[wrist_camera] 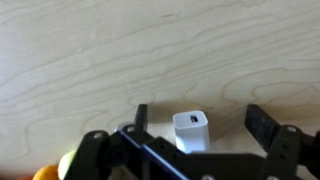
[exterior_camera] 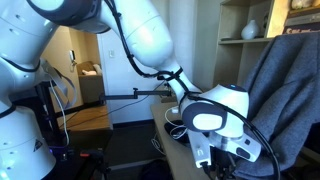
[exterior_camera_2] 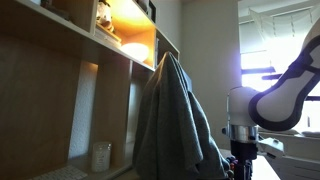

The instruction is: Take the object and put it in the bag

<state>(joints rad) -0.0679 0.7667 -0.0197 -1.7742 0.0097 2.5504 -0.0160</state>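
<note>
In the wrist view a small white USB charger block (wrist_camera: 191, 130) lies on the pale wooden table (wrist_camera: 120, 60), between the two black fingers of my gripper (wrist_camera: 200, 122). The fingers stand wide apart on either side of it and do not touch it. In both exterior views the gripper points down at the table (exterior_camera: 222, 160) (exterior_camera_2: 240, 160); its fingertips are cut off or dark there. The black bag seems to lie on the table under white cables in the first exterior view.
A large grey cloth (exterior_camera: 285, 95) (exterior_camera_2: 175, 125) hangs over a chair back beside the arm. Wooden shelves with a lit compartment stand behind it (exterior_camera_2: 120, 45). An orange-yellow object shows at the wrist view's lower left corner (wrist_camera: 48, 172).
</note>
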